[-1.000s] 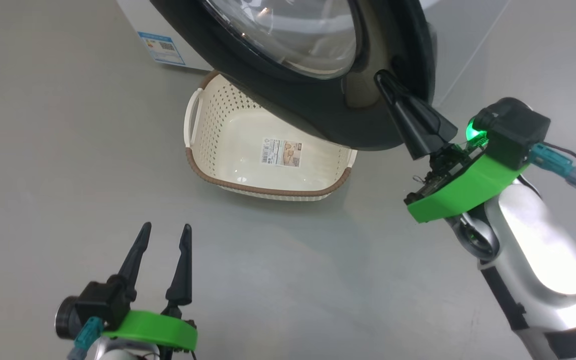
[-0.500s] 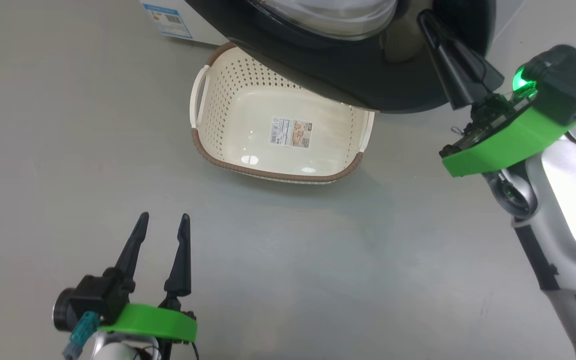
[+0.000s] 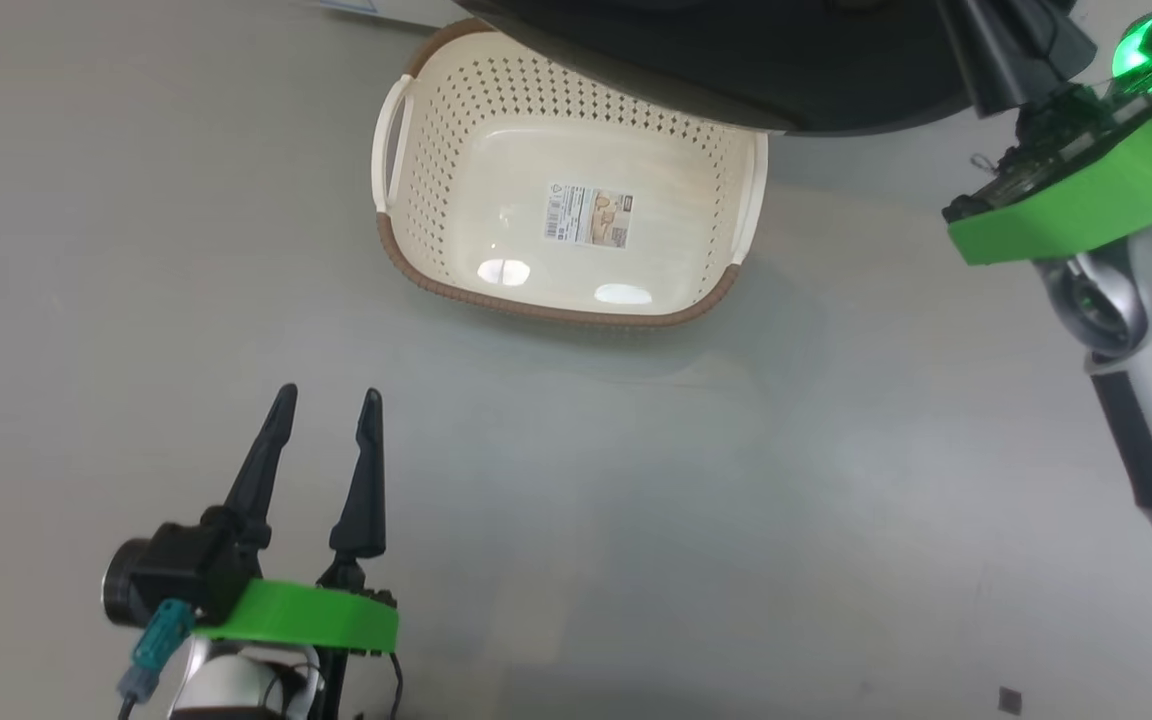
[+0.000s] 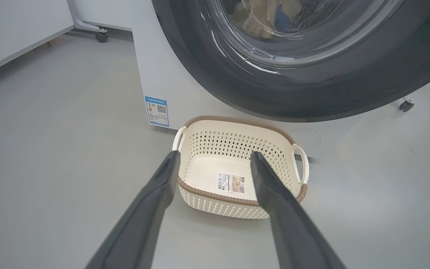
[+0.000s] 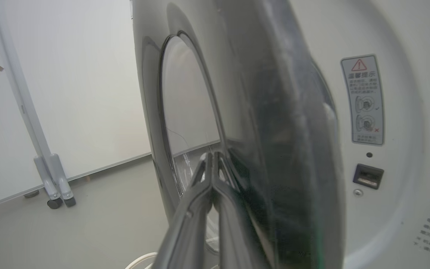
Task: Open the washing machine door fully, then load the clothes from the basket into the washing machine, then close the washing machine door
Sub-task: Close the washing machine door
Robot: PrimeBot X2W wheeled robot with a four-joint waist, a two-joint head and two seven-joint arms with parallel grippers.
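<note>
Hovering at the lower left of the head view: left gripper (image 3: 328, 395), jaws spread wide, dark fingers pointing toward the basket and well apart from it, above the grey floor (image 3: 636, 520).

Basket (image 3: 436, 150): cream, with perforated walls, a brown woven-look rim and a white handle on each short side. It stands upright on the floor just in front of the washing machine (image 4: 155, 67), its far end under the door's lower edge. A label sticker (image 3: 588, 215) lies on its bare bottom.

Washing machine: white boxy body, with a blue label sticker (image 4: 157, 111) at the front lower corner, near the basket's left handle.

Washing machine door (image 4: 312, 89): round, glossy black, with a bulging clear window. In the right wrist view it stands ajar, its edge off the white front panel, where a warning label (image 5: 363, 99) and a latch slot (image 5: 367, 175) show.

Clothes (image 4: 263, 20): pale yellow fabric with a blue patch, seen through the door's glass, inside the machine.

Right gripper (image 5: 213, 154): at the upper right of the head view, jaws pressed together, tips laid against the door's outer face at the rim of the glass.
</note>
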